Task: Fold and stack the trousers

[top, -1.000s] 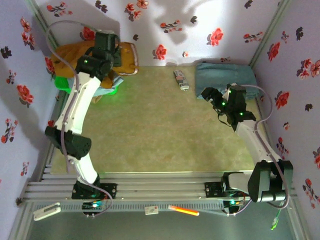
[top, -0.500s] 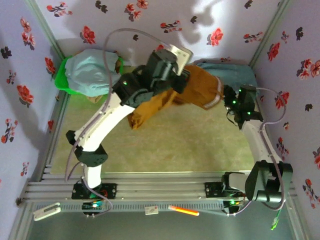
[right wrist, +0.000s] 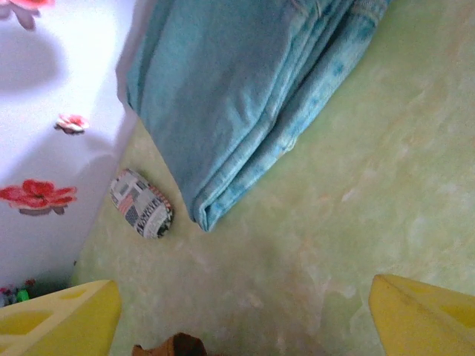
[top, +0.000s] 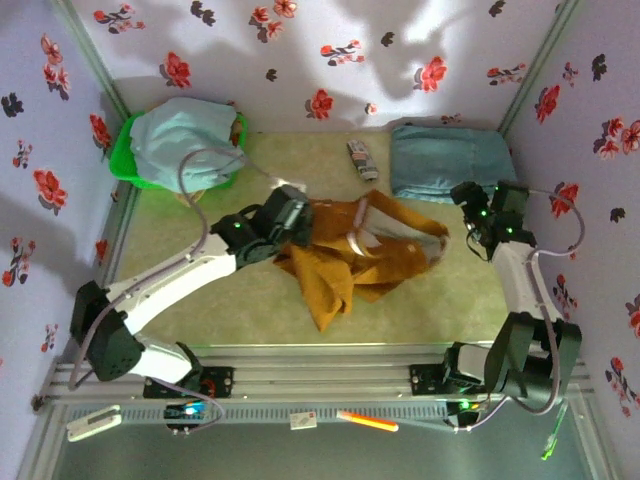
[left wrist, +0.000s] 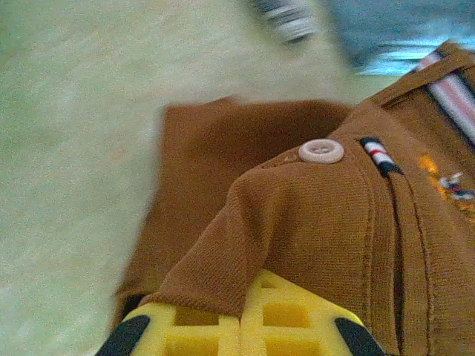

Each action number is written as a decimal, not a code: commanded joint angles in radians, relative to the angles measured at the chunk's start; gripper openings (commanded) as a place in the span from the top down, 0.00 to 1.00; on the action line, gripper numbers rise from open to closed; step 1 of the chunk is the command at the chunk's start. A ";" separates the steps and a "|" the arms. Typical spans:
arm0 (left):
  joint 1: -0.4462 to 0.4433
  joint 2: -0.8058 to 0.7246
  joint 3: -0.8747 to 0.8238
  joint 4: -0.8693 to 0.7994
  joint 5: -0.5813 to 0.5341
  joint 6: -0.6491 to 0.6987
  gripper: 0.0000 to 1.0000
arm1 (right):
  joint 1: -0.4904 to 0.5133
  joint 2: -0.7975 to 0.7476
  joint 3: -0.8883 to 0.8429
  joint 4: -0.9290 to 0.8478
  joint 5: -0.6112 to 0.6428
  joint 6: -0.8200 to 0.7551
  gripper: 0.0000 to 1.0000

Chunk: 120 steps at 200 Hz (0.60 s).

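Trousers (top: 335,275) pinched in outstretched left arm's fingers (left wrist: 319,317)

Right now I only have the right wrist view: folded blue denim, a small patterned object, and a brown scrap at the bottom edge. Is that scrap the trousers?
Observer: Most likely. From above, the trousers lie crumpled and unfolded in the middle of the table, reaching almost to your arm.
Operator: Is anything holding them?
Observer: The left gripper has its fingers shut on the cloth at the waistband, close to a pale button.
Operator: Any other garments around?
Observer: A pale blue garment sits in a green basket in the far left corner.
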State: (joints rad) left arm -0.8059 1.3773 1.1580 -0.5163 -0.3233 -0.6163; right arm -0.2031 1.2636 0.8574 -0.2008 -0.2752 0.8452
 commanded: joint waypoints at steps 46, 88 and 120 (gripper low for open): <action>0.170 -0.323 -0.317 -0.221 -0.106 -0.290 0.94 | 0.032 0.017 -0.014 0.037 -0.111 -0.024 0.11; 0.177 -0.484 -0.351 -0.361 -0.089 -0.297 0.01 | 0.156 0.044 -0.014 0.036 -0.084 -0.040 0.10; 0.195 -0.333 -0.096 -0.383 -0.086 -0.113 0.01 | 0.226 0.093 -0.029 0.069 -0.083 -0.040 0.09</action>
State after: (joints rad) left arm -0.6266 0.9348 0.8650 -0.8715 -0.3927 -0.8616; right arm -0.0139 1.3186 0.8505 -0.1738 -0.3527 0.8276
